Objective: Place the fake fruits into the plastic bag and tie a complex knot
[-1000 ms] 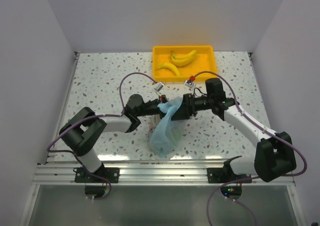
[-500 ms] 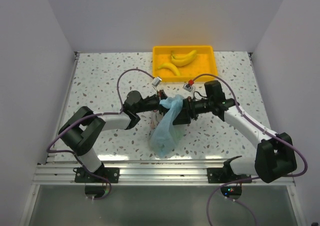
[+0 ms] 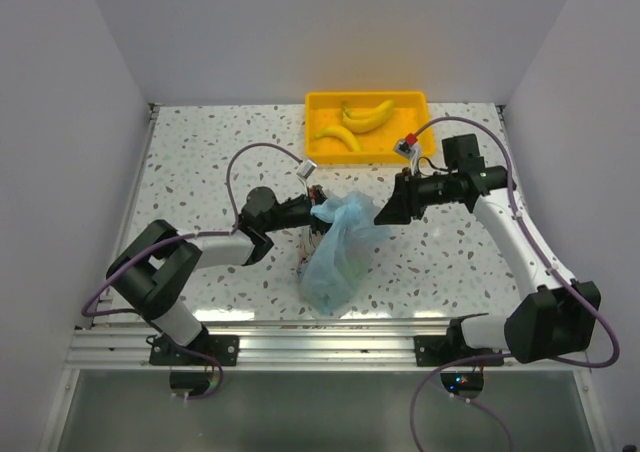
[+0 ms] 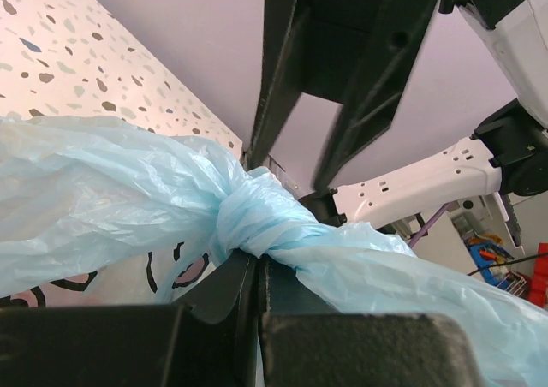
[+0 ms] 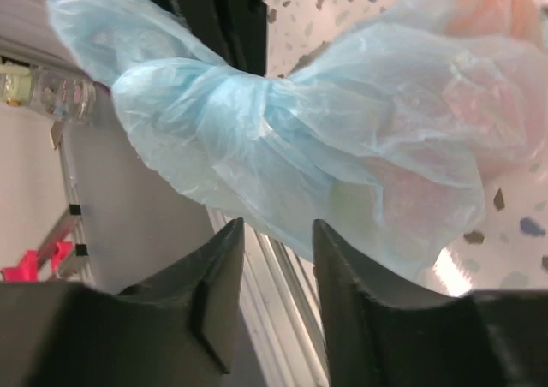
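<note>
Right end effector withdrew, spread; left end effector pinches plastic bag; print unreadable.

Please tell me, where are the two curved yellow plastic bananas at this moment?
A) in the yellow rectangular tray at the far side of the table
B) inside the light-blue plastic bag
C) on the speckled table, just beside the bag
A: the top view shows both curved yellow plastic bananas lying in the yellow rectangular tray, well apart from the thin light-blue plastic bag.
</note>
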Tool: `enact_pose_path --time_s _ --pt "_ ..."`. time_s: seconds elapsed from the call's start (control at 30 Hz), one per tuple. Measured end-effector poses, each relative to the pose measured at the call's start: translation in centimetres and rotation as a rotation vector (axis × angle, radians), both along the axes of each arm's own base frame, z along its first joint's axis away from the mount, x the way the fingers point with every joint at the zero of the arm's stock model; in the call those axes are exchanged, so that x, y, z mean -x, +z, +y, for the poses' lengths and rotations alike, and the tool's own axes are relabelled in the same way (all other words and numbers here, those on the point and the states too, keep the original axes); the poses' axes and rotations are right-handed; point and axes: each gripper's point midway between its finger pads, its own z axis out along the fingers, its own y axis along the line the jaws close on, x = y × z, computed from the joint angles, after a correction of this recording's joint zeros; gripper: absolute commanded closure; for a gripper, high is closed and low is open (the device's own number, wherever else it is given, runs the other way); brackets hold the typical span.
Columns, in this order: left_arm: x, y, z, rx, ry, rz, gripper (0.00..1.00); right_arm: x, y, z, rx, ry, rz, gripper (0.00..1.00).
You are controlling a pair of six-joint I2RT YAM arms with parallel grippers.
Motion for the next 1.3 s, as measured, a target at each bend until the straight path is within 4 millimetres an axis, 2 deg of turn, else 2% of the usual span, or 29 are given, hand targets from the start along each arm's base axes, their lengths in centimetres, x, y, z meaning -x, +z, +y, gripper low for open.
enact_pose_path --time_s 0.03,0.07,0.2,0.27,0.4,0.43,0.5,0.53,0.73,0.87,1.07,1.3 --pt "0.0 0.0 0.0 0.0 0.0 0.001 1.0 0.1 -0.2 -0.1 0.013 -0.005 0.008 0.68" --pt "0.1 0.0 0.0 -0.001 -0.001 0.0 1.0 0.1 -0.7 -0.3 0.032 -0.017 0.019 0.79" --pt "0.3 -0.1 -0.2 -0.002 -0.009 0.001 1.0 -0.8 -3.0 -1.0 0.104 -0.098 0.037 0.88" --pt "0.5 -0.1 -0.3 -0.002 -0.014 0.001 1.0 -1.3 -4.2 -1.3 0.133 -0.138 0.043 0.88" --pt "0.8 -0.1 -0.5 -0.003 -0.023 0.0 1.0 -1.8 -5.1 -0.7 0.157 -0.16 0.041 0.7" --pt "0.9 -0.1 -0.6 -0.003 -0.025 -0.001 1.0 -1.7 -5.1 -0.2 0.15 -0.146 0.042 0.57" --pt "0.9 -0.2 -0.6 -0.009 -0.023 -0.003 1.0 -1.0 -4.9 0.9 0.123 -0.1 0.049 0.4" --pt "0.8 -0.4 -0.6 -0.014 -0.022 -0.004 1.0 -0.6 -4.8 1.3 0.112 -0.077 0.052 0.37" --pt "0.7 -1.0 -0.5 -0.031 -0.013 0.004 1.0 0.9 -4.5 2.0 0.083 0.017 0.039 0.25" --pt "0.6 -1.8 -0.7 -0.05 -0.006 0.012 1.0 1.8 -4.2 2.8 0.053 0.07 0.045 0.23" --pt "1.3 -3.5 -1.7 -0.075 -0.029 0.04 1.0 2.1 -4.5 4.3 0.036 0.104 0.071 0.18" --pt "2.5 -3.2 -2.6 -0.045 -0.064 0.061 1.0 2.0 -5.8 5.3 0.019 0.088 0.11 0.17"
